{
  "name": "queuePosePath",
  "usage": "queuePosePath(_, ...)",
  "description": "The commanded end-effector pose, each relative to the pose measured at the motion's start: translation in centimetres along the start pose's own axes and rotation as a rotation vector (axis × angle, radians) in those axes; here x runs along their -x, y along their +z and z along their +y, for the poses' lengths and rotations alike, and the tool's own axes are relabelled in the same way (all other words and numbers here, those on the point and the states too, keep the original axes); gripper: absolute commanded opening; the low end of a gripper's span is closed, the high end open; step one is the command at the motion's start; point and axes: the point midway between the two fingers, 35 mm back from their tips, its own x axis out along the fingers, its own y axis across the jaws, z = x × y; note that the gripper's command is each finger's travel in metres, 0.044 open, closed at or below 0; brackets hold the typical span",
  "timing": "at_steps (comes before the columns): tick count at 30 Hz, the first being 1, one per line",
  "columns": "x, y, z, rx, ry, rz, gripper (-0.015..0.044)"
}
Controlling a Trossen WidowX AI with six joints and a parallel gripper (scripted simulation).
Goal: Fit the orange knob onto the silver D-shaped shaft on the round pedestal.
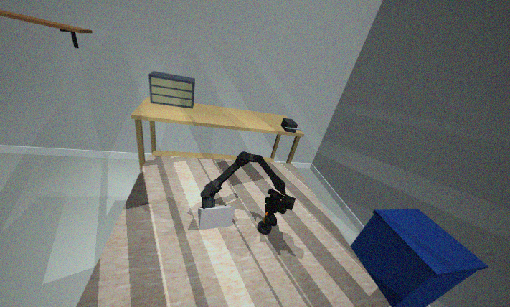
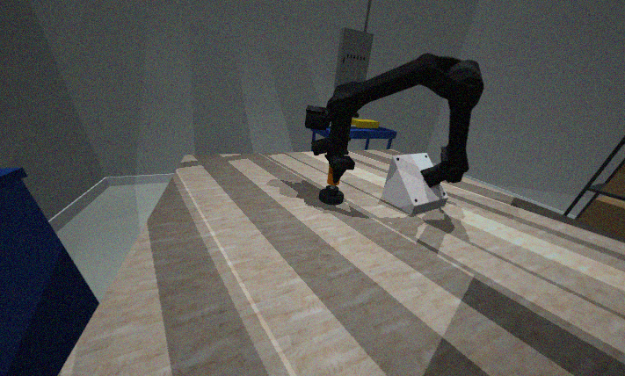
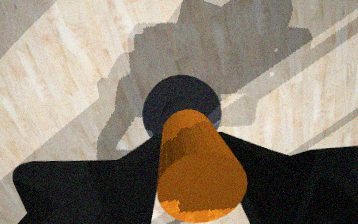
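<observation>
The orange knob [image 1: 265, 217] [image 2: 331, 177] [image 3: 202, 175] stands roughly upright between the fingers of my gripper [image 2: 334, 173] [image 3: 188, 138], which is shut on it. The round black pedestal [image 1: 264, 227] [image 2: 330, 196] [image 3: 166, 102] stands on the table directly below the knob. In the exterior view none of the silver shaft [image 2: 332, 187] shows between the knob's lower end and the pedestal. Whether the shaft's tip is inside the hole cannot be told. The hole and both flat sides are hidden.
The arm's base stands by a white wedge-shaped block [image 1: 216, 217] [image 2: 410, 182] on the striped-shadowed table [image 1: 226, 282] [image 2: 239, 299]. A blue bin [image 1: 412, 244] [image 2: 25, 261] stands beyond the table's edge. A wooden bench [image 1: 226, 117] stands at the back in the top view.
</observation>
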Motion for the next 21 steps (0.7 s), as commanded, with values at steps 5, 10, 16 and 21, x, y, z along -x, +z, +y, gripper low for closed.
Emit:
queuePosePath(5,0.52,0.11,0.14,0.006,-0.002,-0.006,0.0000)
queuePosePath(10,0.55,0.28,0.23,0.006,-0.002,-0.006,0.0000)
queuePosePath(16,0.14,0.27,0.21,0.006,-0.002,-0.006,0.0000)
queuePosePath(21,-0.02,0.16,0.19,0.006,-0.002,-0.006,0.0000)
